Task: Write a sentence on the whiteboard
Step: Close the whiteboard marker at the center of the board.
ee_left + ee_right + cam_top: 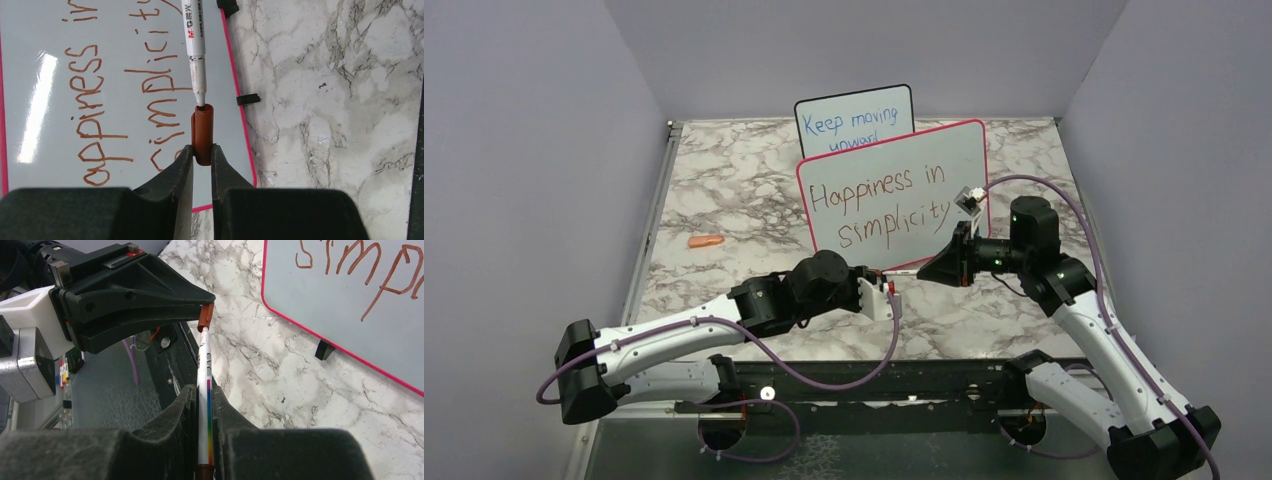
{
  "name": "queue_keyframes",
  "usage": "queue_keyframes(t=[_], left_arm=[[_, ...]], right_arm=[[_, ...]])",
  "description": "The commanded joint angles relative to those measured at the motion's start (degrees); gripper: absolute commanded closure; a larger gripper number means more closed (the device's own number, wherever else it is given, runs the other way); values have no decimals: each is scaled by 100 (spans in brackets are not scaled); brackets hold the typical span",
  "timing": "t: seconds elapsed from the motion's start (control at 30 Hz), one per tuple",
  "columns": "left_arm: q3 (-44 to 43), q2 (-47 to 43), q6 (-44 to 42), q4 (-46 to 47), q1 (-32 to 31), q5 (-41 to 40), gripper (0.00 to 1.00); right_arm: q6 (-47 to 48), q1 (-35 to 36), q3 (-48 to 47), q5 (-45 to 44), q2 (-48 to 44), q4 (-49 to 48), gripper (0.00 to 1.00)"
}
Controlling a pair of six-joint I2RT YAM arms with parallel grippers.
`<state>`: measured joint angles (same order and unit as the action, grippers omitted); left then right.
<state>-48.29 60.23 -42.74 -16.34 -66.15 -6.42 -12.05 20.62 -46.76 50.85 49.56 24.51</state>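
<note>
Two grips I see: left gripper (pixel 202 150) pinches the cap (pixel 203 131), right gripper (pixel 202 390) pinches the marker (pixel 204 367). Its tip meets the cap's mouth.

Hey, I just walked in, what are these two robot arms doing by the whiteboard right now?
The writing looks finished: the sentence on the whiteboard reads "Happiness in simplicity". The right gripper is shut on the marker, and the left gripper is shut on its brown-red cap. The two meet just in front of the whiteboard, with the marker's tip right at the cap's mouth, so they appear to be putting the cap back on.
</note>
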Motion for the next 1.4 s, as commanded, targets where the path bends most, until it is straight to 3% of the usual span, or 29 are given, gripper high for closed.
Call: queue_keyframes(t=[0.0, 0.67, 1.37], left_arm=[[-329, 89, 48, 140, -117, 176, 100], [-1080, 773, 848, -171, -236, -137, 100], [-1573, 947, 1010, 252, -365, 376, 100]], right_arm=[[-69, -10, 33, 15, 52, -218, 99], [-9, -6, 85, -75, 113, -279, 99], [-308, 152, 76, -71, 699, -421, 99]])
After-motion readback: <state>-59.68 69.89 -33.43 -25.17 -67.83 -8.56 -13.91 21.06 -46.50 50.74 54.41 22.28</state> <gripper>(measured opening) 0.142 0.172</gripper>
